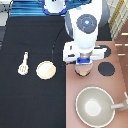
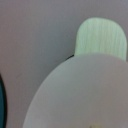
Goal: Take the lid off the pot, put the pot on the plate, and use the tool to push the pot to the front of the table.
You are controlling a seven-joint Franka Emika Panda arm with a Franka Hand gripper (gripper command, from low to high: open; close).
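Note:
My gripper [image 1: 84, 64] hangs directly over the pot [image 1: 83, 71], on the stove panel at the exterior view's centre right. The hand covers most of the pot, so only its pale lower rim shows. The wrist view is filled from close by with the pale pink lid [image 2: 75, 95] and a pale green side tab [image 2: 100, 40] of the pot beyond it. On the black table [image 1: 30, 105], the cream-yellow plate [image 1: 46, 70] lies to the pot's left. The white spatula [image 1: 23, 63] lies further left.
The pinkish-brown stove panel [image 1: 72, 95] takes up the exterior view's right. A black burner [image 1: 106, 69] sits right of the pot. The large grey-beige pan [image 1: 95, 106] with its handle is at the bottom right. The robot's base is at the top.

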